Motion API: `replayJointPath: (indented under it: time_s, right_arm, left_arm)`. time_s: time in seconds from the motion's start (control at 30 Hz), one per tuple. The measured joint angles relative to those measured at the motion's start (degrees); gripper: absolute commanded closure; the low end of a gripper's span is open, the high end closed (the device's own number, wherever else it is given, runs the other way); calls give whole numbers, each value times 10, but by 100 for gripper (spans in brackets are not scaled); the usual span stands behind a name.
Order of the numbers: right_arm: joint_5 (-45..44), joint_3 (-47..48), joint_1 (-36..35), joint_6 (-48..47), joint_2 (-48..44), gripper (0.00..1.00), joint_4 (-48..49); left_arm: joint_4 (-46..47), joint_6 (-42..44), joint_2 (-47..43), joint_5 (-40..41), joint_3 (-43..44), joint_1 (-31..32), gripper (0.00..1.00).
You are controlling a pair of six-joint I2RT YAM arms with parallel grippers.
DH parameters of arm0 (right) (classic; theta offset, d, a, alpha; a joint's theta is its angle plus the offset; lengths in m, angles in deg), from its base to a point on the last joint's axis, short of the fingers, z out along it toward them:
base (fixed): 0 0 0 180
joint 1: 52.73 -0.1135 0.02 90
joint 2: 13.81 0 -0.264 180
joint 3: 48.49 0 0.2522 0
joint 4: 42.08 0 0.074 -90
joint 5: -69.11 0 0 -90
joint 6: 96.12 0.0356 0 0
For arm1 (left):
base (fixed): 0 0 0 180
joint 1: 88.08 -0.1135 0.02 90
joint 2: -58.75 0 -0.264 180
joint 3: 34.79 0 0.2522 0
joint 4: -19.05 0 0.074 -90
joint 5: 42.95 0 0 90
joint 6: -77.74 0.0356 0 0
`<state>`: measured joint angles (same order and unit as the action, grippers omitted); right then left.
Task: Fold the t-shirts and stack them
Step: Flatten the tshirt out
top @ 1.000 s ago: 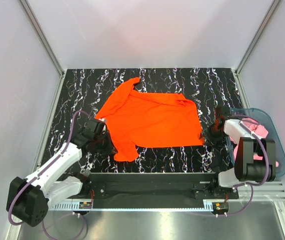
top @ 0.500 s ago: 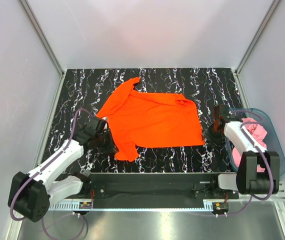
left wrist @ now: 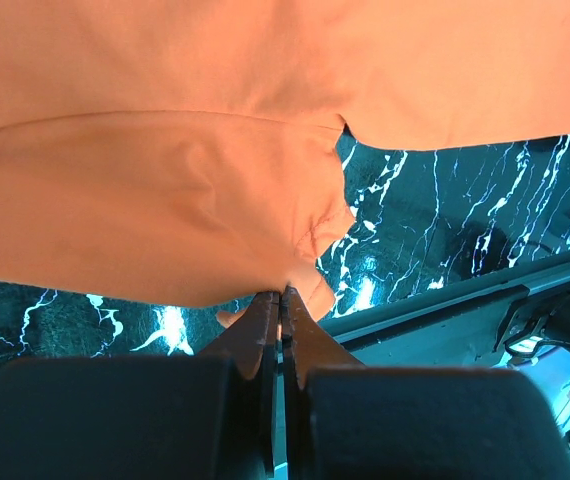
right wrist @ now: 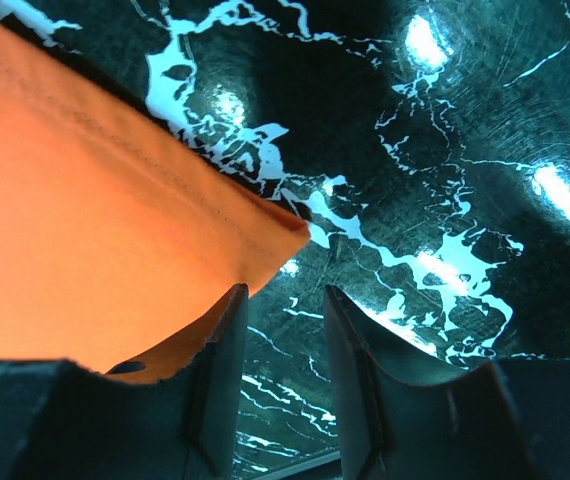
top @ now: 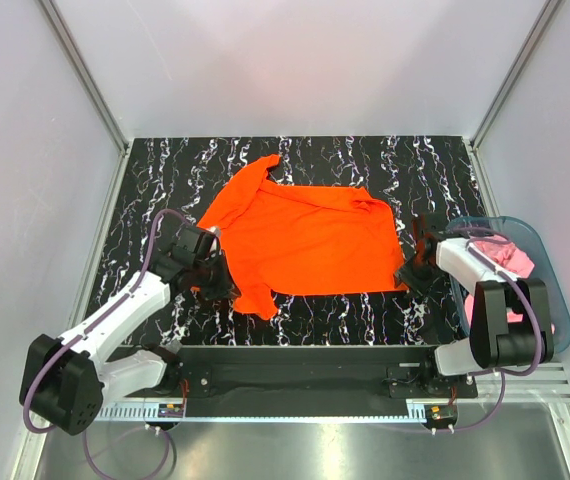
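A black counter (top: 365, 160) veined with white is being enclosed on three sides by pale walls (top: 295, 70), and the back corners are being marked by slanting metal posts (top: 85, 75). The counter's right edge is being flanked by a clear blue bin (top: 557, 290). Its near edge is being bordered by a black bar (top: 295, 372) and, nearer still, a strip of brushed metal (top: 315, 450). Overhead light is being reflected in bright spots on the glossy counter.
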<state>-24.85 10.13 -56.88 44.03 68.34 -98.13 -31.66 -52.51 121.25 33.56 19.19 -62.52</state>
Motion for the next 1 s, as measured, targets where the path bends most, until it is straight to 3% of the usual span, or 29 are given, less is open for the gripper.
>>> replayJointPath:
  time_s: [0.57, 0.7, 0.73, 0.8, 1.0]
  right_arm:
    - [-24, 4, 0, 11, 36, 60, 26]
    - [-26, 14, 0, 0, 49, 80, 28]
    - [-26, 16, 0, -5, 52, 92, 31]
    - [-24, 19, 0, -15, 57, 98, 43]
    - [-16, 20, 0, -54, 56, 100, 65]
  left_arm:
    - [2, 10, 0, -13, 2, 0, 100]
    - [2, 11, 0, -15, 2, 0, 100]
    - [2, 12, 0, -16, 2, 0, 100]
    - [2, 13, 0, -17, 3, 0, 100]
    - [-2, 15, -3, -17, 7, 0, 100]
